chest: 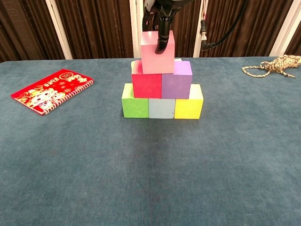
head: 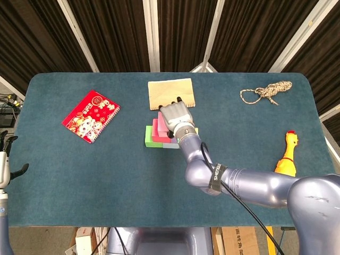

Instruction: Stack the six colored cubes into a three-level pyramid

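Observation:
A pyramid of cubes stands mid-table: green (chest: 135, 107), light blue (chest: 161, 108) and yellow (chest: 188, 108) at the bottom, red (chest: 146, 84) and purple (chest: 177, 84) above them. The pink cube (chest: 150, 56) sits on top, over the seam between red and purple. My right hand (chest: 162, 14) grips it from above, one finger down its front face. From the head view the right hand (head: 173, 116) covers most of the stack; the green cube (head: 148, 135) shows beside it. My left hand (head: 6, 159) hangs at the far left edge, fingers apart, holding nothing.
A red spiral notebook (head: 90, 116) lies to the left of the stack. A brown paper sheet (head: 170, 93) lies just behind it. A coil of rope (head: 265, 91) is at the back right, and a yellow rubber chicken (head: 287, 154) at the right edge.

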Controlling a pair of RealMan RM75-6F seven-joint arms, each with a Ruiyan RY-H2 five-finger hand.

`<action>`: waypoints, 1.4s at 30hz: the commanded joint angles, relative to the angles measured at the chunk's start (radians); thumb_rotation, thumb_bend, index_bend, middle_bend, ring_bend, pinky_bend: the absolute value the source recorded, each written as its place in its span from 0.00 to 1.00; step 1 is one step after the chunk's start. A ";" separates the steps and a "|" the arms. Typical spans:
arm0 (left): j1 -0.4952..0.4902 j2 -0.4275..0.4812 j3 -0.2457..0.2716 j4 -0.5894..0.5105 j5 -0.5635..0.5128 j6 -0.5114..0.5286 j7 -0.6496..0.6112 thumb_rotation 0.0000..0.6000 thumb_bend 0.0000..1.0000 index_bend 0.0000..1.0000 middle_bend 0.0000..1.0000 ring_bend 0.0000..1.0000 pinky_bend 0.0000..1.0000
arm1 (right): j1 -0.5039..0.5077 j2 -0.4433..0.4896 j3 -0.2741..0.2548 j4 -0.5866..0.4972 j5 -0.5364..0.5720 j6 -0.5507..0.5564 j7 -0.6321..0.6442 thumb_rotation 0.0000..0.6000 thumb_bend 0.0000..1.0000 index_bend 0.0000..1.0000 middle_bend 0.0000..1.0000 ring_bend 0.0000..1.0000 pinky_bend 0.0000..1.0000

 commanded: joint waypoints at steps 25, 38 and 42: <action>-0.001 -0.004 -0.001 0.005 -0.001 0.001 0.004 1.00 0.23 0.22 0.07 0.00 0.04 | -0.007 -0.011 0.001 0.007 -0.002 0.011 -0.004 1.00 0.34 0.19 0.40 0.12 0.00; 0.000 -0.004 -0.002 0.007 -0.003 0.001 0.004 1.00 0.23 0.22 0.07 0.00 0.04 | -0.005 -0.015 0.006 0.005 0.013 0.023 -0.019 1.00 0.34 0.19 0.33 0.08 0.00; -0.001 -0.005 -0.002 0.007 -0.003 0.000 0.005 1.00 0.23 0.22 0.07 0.00 0.04 | -0.004 -0.016 0.011 0.004 0.016 0.026 -0.023 1.00 0.34 0.19 0.32 0.08 0.00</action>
